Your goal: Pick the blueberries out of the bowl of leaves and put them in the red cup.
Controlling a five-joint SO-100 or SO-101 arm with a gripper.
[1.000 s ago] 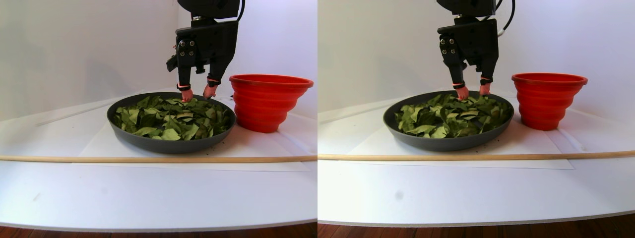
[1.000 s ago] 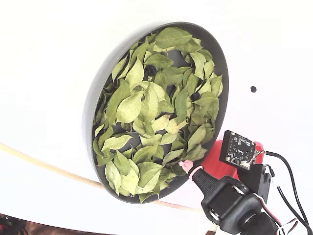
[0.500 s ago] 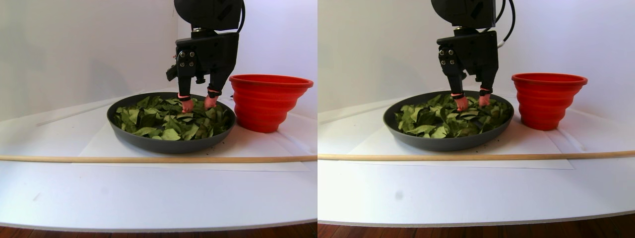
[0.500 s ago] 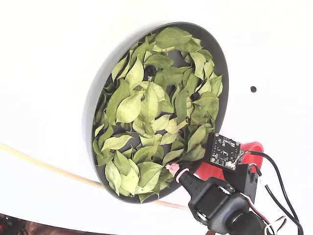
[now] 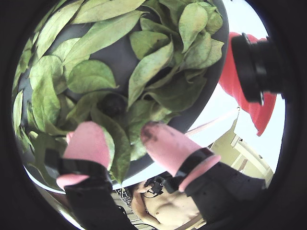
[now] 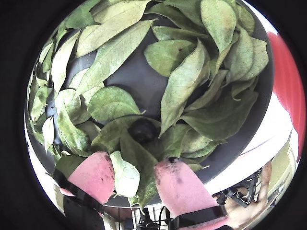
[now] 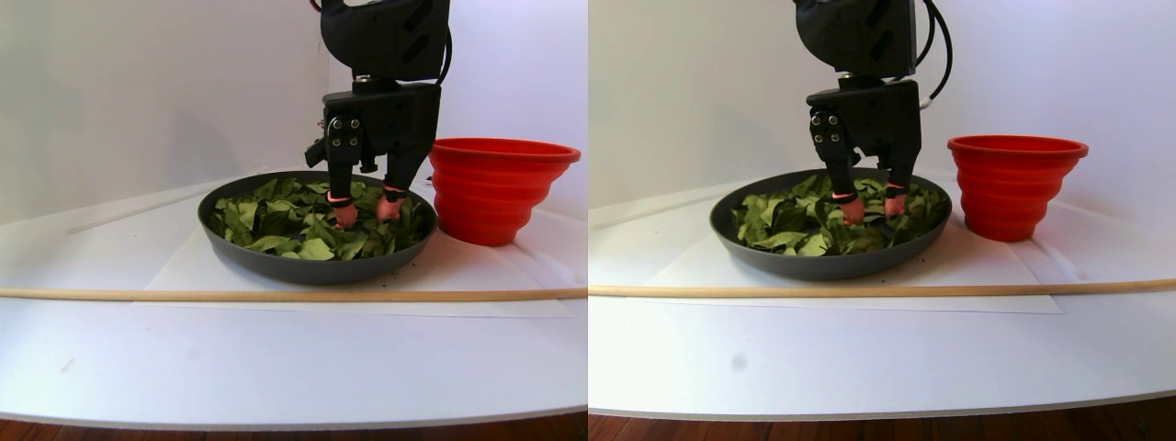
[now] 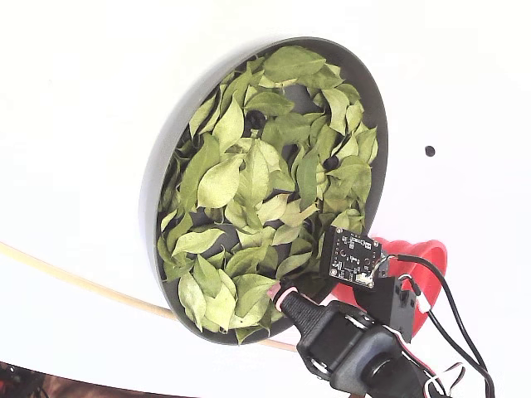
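- Leaves (image 8: pixel 249 182) piled in the bowl (image 7: pixel 303 266) on the surface (image 7: pixel 276 358).
- Red cup (image 7: pixel 496 188) just right of the bowl in the stereo pair view.
- One blueberry (image 6: pixel 142 129) among the leaves, just ahead of the jaws.

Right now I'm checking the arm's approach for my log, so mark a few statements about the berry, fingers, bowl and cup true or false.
1. The pink-tipped fingers are spread open. True.
2. A small round dark blueberry lies just ahead of the fingers, unheld. True.
3. The bright red ribbed cup stands inside the large dark grey oval bowl. False: beside it.
4. The green pointed leaves lie scattered on the white table. False: they fill the bowl.
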